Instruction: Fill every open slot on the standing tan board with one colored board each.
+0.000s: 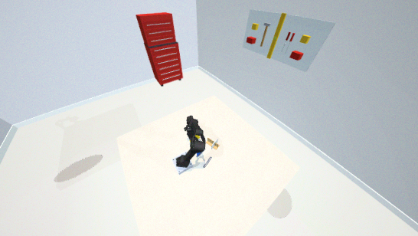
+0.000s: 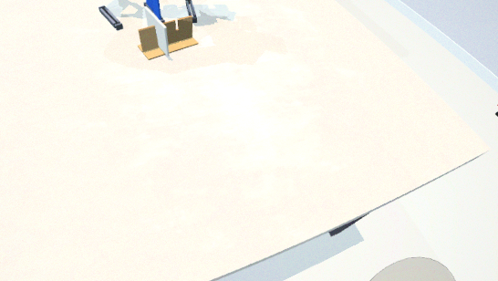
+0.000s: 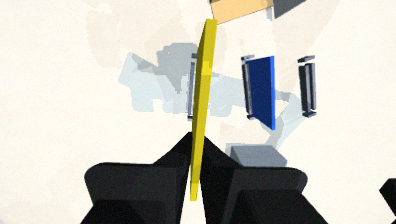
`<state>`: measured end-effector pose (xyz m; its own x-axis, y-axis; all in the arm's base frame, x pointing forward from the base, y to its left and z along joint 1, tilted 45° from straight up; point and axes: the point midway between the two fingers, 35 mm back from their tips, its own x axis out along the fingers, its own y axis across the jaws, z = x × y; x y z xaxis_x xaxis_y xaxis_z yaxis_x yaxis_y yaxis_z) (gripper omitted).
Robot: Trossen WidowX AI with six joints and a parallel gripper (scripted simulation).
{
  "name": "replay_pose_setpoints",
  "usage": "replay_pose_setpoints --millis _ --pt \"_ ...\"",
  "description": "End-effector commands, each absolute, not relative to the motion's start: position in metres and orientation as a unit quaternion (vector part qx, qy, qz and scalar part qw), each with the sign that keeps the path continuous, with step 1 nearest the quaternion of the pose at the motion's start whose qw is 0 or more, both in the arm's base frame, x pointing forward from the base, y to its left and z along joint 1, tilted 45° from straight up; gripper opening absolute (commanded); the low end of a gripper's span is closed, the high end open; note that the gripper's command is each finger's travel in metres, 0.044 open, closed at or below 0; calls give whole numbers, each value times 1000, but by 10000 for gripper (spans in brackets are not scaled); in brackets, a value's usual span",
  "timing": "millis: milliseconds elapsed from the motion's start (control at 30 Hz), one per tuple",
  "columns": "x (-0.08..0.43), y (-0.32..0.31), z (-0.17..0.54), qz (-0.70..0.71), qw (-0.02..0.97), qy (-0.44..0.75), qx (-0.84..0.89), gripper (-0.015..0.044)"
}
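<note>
One slot open, yellow next
The gripper (image 1: 188, 129) (image 3: 194, 136), nearly closed, pinches the yellow board (image 1: 197, 136) (image 3: 203, 80) above the holders; blue (image 1: 198, 154) (image 2: 153, 9) (image 3: 263, 90) stands in its holder. The tan board (image 1: 210, 142) (image 2: 186, 31) (image 3: 240, 9) already carries a pale board (image 1: 213, 144) (image 2: 160, 34). Next: likely carry yellow over the open slot, square it crosswise, notch down, then lower.

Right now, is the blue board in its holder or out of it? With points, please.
In: the blue board (image 2: 153, 8) (image 3: 263, 91) stands upright in the middle of three dark holders, while the fingers grip the yellow board (image 3: 204, 90) instead.
</note>
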<state>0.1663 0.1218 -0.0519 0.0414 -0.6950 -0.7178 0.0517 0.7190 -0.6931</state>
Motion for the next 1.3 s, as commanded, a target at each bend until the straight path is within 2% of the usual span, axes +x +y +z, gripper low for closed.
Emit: replay_pose_setpoints --millis 0,1267 --pt "168 124 -50 -277 674 637 -250 0" --pt "247 113 -26 -204 651 664 -307 0"
